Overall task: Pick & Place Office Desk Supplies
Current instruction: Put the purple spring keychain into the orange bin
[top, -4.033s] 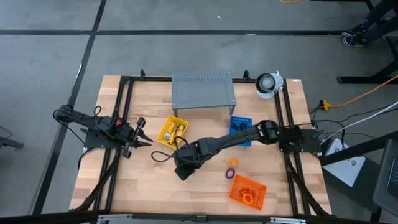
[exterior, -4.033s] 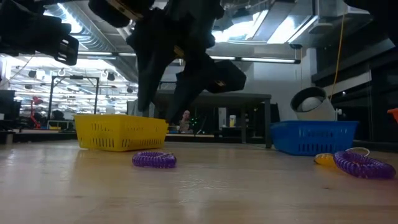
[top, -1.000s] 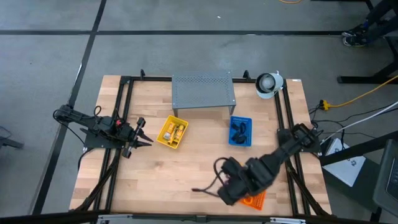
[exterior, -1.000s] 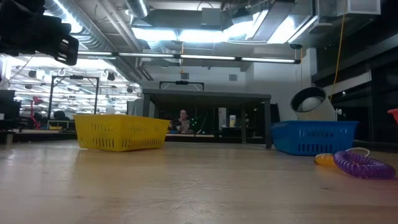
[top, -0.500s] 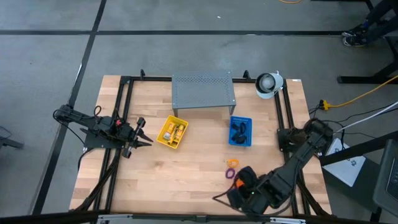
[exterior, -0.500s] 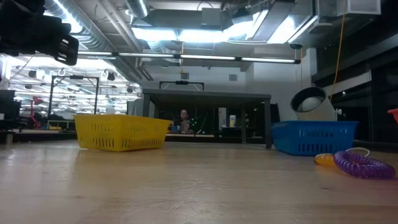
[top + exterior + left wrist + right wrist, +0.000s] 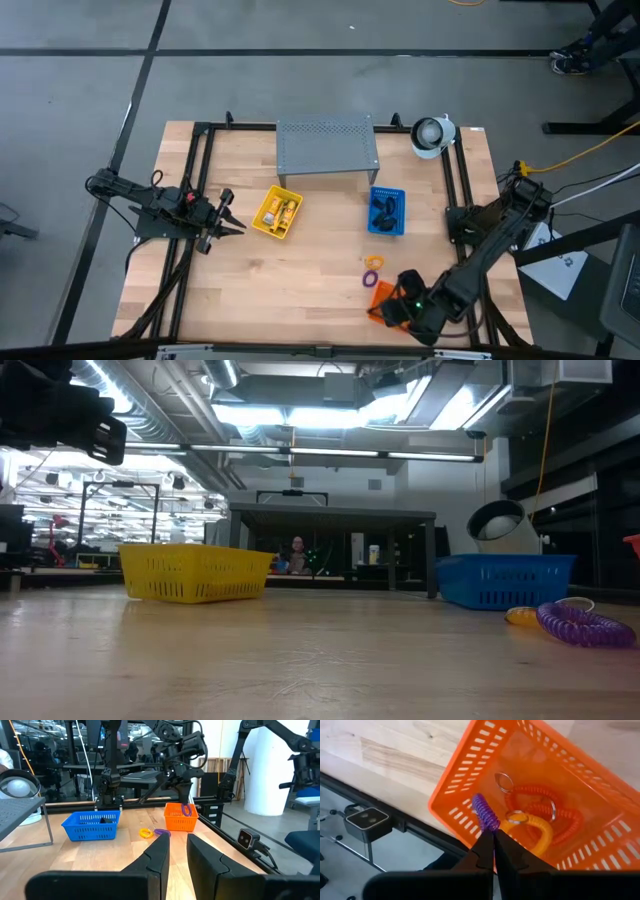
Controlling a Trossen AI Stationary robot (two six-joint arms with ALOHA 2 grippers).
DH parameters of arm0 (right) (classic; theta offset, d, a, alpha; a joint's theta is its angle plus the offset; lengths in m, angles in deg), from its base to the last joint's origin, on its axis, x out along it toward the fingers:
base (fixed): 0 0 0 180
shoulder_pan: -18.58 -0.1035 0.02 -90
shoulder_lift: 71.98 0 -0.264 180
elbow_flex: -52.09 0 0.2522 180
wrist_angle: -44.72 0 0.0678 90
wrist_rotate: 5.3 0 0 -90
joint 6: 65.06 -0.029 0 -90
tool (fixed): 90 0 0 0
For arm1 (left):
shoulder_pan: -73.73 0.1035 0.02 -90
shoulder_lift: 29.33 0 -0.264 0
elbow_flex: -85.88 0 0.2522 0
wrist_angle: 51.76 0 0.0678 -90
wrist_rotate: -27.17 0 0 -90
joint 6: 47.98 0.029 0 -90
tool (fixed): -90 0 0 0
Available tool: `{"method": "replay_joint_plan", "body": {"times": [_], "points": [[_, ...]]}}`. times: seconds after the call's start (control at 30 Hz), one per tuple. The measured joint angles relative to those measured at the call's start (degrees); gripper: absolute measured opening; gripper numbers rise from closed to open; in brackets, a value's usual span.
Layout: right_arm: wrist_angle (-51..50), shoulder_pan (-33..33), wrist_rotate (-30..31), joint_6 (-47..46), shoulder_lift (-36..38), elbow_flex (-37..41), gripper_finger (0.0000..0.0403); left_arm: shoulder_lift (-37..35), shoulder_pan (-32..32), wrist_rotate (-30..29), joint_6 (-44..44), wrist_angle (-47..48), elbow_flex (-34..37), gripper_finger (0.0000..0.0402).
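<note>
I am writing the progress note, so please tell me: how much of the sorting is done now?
Done: a yellow and a red coil lie in the orange tray; the yellow tray and blue tray hold items. In hand: the right gripper holds a purple coil over the orange tray. Left: a yellow loop and another purple loop on the table. The left gripper waits at the table's left edge.

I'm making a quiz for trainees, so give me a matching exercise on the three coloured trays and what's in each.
Things:
1. yellow tray
2. blue tray
3. orange tray

Contents:
A. red and yellow loops, with a purple loop held above the rim by the right gripper
B. small black clips
C. yellow-and-white packets

Pairs: 1-C, 2-B, 3-A
</note>
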Motion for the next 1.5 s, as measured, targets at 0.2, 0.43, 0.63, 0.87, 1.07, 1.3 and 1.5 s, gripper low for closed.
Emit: {"method": "replay_joint_plan", "body": {"times": [0.2,0.43,0.63,0.87,1.07,1.3,1.5], "points": [[-0.09,-0.11,0.18,0.2,0.09,1.48,0.0,0.0,0.0,0.02,0.0,-0.02,-0.02,0.0062],[-0.39,-0.01,-0.03,0.63,0.09,4.29,0.0011,0.0,0.0,0.01,0.0,-0.01,-0.01,0.0065],[0.24,0.55,-7.13,1.74,0.09,4.34,0.0116,0.0,0.0,0.01,0.0,-0.01,-0.01,0.0063],[-0.02,0.63,-3.47,2.62,2.49,3.37,0.022,0.0,0.0,0.01,0.0,-0.02,-0.02,0.0068],[-8.45,1.55,5.74,2.78,9.8,2.72,0.0221,0.0,0.01,0.02,0.0,-0.01,0.0,0.0066],[-14.74,7.97,9.23,7.22,13.88,2.72,0.0194,0.0,0.01,0.0,0.0,0.0,-0.02,0.0067],[-14.43,16.11,0.37,19.38,11.44,2.72,0.0161,0.0,0.0,0.0,0.0,0.0,-0.02,0.0063]]}}
